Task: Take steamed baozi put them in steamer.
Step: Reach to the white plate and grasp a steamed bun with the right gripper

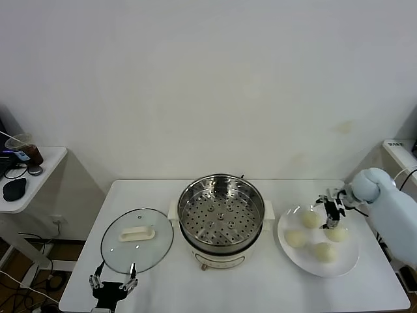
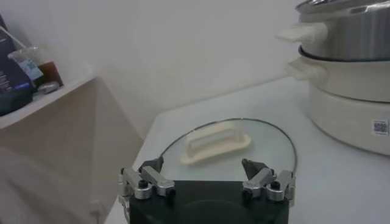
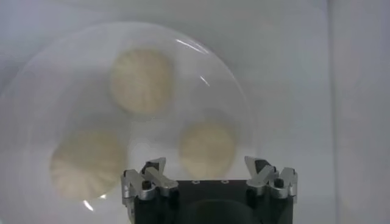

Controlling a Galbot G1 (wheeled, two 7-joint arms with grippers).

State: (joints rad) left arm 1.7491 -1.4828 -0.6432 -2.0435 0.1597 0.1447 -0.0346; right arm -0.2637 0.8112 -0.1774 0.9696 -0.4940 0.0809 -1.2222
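Note:
Several cream-white steamed baozi (image 1: 311, 218) lie on a white plate (image 1: 346, 258) at the right of the table. My right gripper (image 1: 332, 212) hovers open just above the plate's far side, with nothing between its fingers. From the right wrist view, three baozi show under it; the nearest baozi (image 3: 207, 148) sits right ahead of the open right gripper (image 3: 206, 165). The steamer (image 1: 221, 218) stands empty mid-table, its holed steel floor bare. My left gripper (image 1: 114, 284) waits open at the table's front left edge, by the glass lid.
A round glass lid (image 1: 137, 240) with a white handle (image 2: 216, 141) lies flat left of the steamer. The cream pot base (image 2: 353, 115) shows in the left wrist view. A side table (image 1: 29, 179) with small items stands at far left.

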